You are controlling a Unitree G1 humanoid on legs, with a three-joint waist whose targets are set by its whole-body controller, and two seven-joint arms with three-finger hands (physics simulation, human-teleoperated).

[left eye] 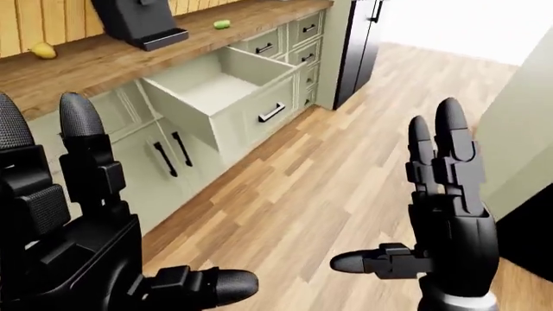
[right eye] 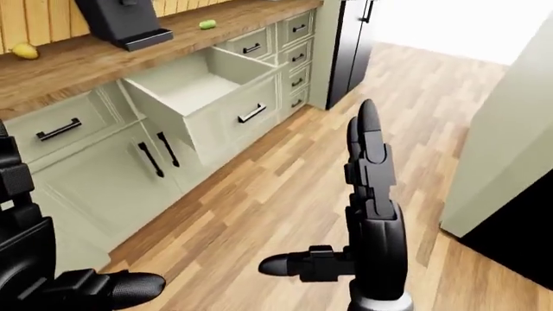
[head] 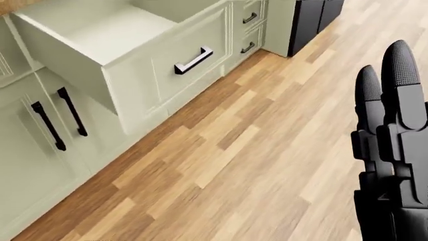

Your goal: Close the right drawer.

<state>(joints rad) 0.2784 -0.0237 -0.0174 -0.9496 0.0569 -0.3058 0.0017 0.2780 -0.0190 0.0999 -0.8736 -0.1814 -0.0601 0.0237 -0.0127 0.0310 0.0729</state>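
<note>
Drawer (left eye: 226, 91) is pulled fully out of the green cabinet run, below the wood counter (left eye: 112, 58), w/ black bar handle (left eye: 271, 112) on its front panel. It slides along a line from about 4 to 10 o'clock in left-eye view, so closing means pushing the front toward 10. From right hand (left eye: 445, 220) the front lies at approx 10–11 o'clock, well apart; left hand (left eye: 82, 240) sits at approx 7 o'clock of the drawer, off to the side. Right looks better lined up w/ the front. Both hands: fingers spread, holding nothing.
</note>
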